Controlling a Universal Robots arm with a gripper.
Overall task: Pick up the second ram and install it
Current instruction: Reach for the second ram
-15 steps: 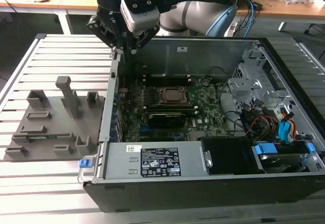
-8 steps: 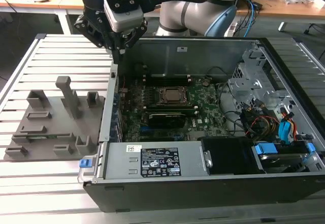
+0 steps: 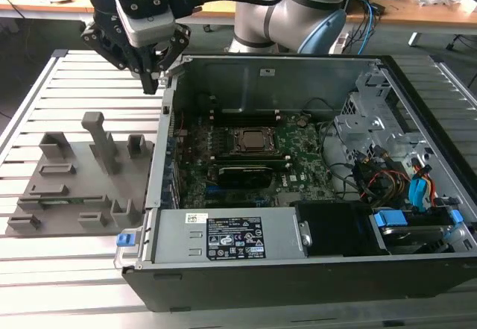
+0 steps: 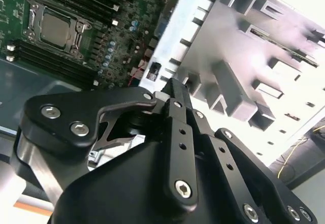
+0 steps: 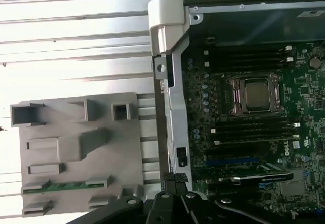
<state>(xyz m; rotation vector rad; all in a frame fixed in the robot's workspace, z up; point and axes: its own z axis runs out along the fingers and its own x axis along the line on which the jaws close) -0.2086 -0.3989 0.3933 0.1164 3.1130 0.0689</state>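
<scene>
The gripper (image 3: 153,83), fingers pressed together on nothing, hangs in the upper left of the exterior view beside the open computer case (image 3: 283,71), well apart from the second ram (image 5: 66,186), seen in the first wrist view lying in the grey tray (image 3: 82,183) at the exterior view's lower left.
</scene>
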